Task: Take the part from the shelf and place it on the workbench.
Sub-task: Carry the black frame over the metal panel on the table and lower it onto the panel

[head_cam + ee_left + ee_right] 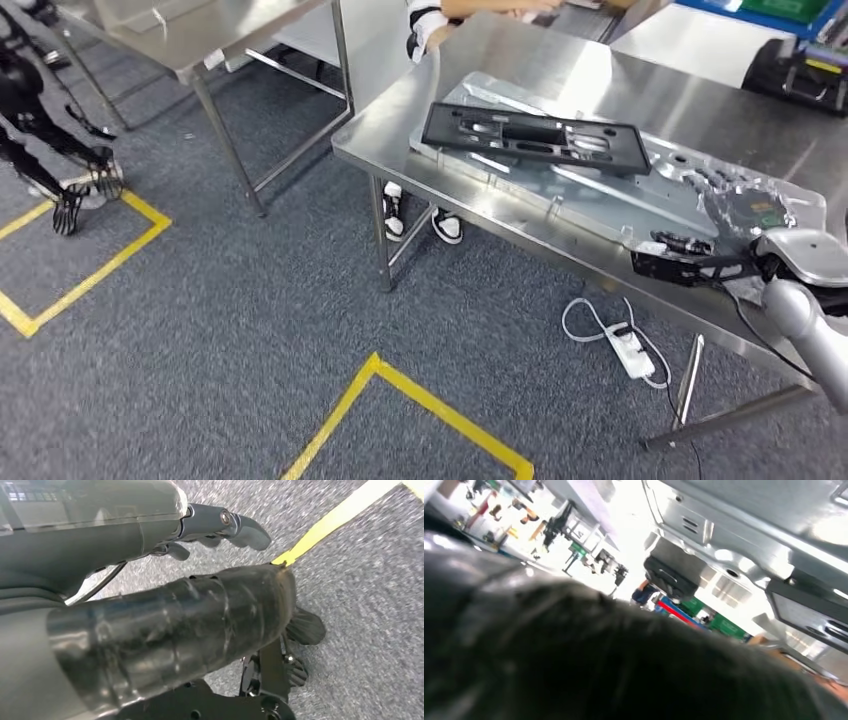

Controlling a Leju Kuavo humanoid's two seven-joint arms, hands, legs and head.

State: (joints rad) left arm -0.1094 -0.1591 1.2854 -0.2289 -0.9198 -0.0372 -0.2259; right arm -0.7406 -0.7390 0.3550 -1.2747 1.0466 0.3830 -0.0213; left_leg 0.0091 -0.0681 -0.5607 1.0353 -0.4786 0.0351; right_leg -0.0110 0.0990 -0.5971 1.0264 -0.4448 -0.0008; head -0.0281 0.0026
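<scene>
A long silver sheet-metal part (pixel 600 190) lies flat on the steel workbench (pixel 400 130), and a black plastic frame (pixel 530 135) rests on top of it. My right hand (pixel 738 195) sits over the near right corner of the silver part with its fingers spread and nothing gripped. The right wrist view has that hand (pixel 574 655) as a dark blur, with the silver part (pixel 744 525) and the black frame (pixel 809 605) just beyond. My left hand (pixel 200 625) hangs over the carpet near a yellow tape line, holding nothing.
A person stands at the bench's far side, with a sleeve (pixel 425 30) by the part's far corner and shoes (pixel 445 228) under the bench. A second steel table (pixel 200 45) stands at the back left. A white power strip (pixel 630 350) and yellow floor tape (pixel 440 410) lie on the carpet.
</scene>
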